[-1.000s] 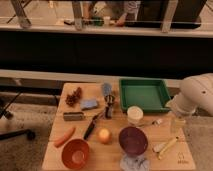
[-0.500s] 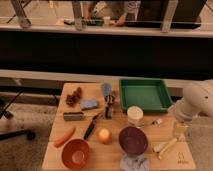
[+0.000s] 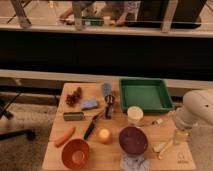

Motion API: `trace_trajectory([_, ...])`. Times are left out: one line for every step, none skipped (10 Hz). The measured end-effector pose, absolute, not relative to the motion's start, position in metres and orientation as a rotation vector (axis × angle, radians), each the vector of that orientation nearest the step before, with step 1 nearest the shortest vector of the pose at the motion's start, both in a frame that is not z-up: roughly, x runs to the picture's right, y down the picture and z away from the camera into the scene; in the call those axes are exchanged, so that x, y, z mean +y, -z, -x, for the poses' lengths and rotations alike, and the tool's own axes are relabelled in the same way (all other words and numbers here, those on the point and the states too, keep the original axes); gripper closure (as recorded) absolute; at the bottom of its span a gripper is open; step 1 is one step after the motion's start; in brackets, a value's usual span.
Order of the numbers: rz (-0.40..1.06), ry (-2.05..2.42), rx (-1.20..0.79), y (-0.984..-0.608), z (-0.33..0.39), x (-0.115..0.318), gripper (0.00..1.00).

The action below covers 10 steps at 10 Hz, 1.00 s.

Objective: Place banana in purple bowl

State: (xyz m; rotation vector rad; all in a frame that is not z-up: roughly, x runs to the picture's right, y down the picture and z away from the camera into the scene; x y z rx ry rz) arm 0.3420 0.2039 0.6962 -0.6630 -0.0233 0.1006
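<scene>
**Near row, L to R:**
- round orange-red bowl (image 3: 75,153)
- crumpled grey cloth (image 3: 134,162) at near edge of wooden counter (image 3: 53,152)
- round dark purple bowl (image 3: 133,140), nothing seen inside
- slim pale-yellow toy banana (image 3: 161,147), lying flat near-right, just R of purple bowl, not touching it

**Gripper** (image 3: 180,136): on white robot arm (image 3: 197,110), hangs just beyond banana's R end, well above counter. Open or closed: cannot tell.

**Mid row:** orange carrot (image 3: 65,136); round yellow-orange fruit (image 3: 104,135); white cup (image 3: 134,114).

**Far:** green rectangular tray (image 3: 145,95).

**Handling (est.):** banana prob. light, stiff, smooth, so a bit slippery; not fragile. Best taken across its slim middle, w/ grip square to its length so it won't pivot.

**Vs 0.5 s ago:** gripper lower and nearer to banana. Banana and purple bowl unmoved.
</scene>
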Motion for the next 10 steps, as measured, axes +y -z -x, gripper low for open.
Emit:
trace_trajectory([0.670,-0.101,-0.030,-0.696,-0.343,0.210,0.20])
trace_trajectory([0.677,-0.101,-0.038,-0.697,-0.344,0.216,0.20])
trace_trajectory([0.684,-0.100,-0.049,-0.698,-0.345,0.223,0.20])
trace_trajectory([0.687,-0.096,-0.061,-0.699,-0.345,0.229,0.20])
trace_trajectory([0.687,-0.088,-0.078,-0.700,-0.343,0.235,0.20])
trace_trajectory([0.685,-0.082,-0.090,-0.700,-0.342,0.239,0.20])
trace_trajectory([0.680,-0.073,-0.107,-0.701,-0.341,0.242,0.20])
trace_trajectory([0.674,-0.059,-0.125,-0.703,-0.339,0.246,0.20])
trace_trajectory([0.669,-0.043,-0.140,-0.705,-0.336,0.250,0.20])
trace_trajectory([0.663,-0.025,-0.152,-0.708,-0.333,0.254,0.20])
